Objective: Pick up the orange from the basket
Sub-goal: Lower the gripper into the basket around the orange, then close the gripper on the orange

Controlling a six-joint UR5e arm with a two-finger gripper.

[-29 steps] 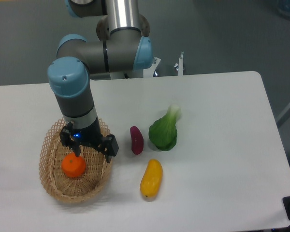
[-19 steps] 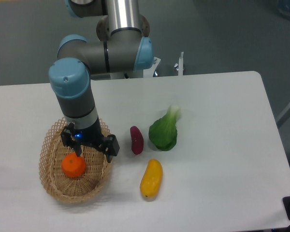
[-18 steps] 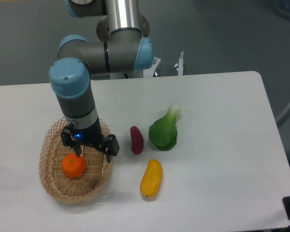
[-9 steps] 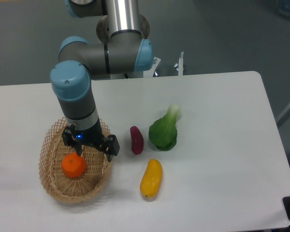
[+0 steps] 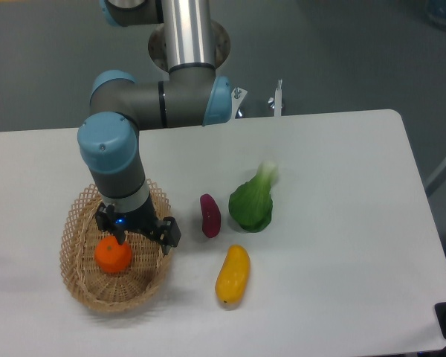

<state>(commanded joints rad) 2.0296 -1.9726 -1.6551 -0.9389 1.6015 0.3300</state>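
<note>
One orange [image 5: 113,255] in the basket [image 5: 80,284], jaws just above it, spread unclear.

White table [image 5: 342,223] (rounded corners) on dark grey floor [image 5: 342,52].

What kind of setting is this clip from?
Probably a robotics lab: an arm's gripper works over a plain white table on a bare grey floor, with only the basket, the orange and produce.

A small round bright orange [image 5: 113,256] is sitting inside a shallow oval wicker basket [image 5: 82,279], which is resting on the table's left side.
</note>
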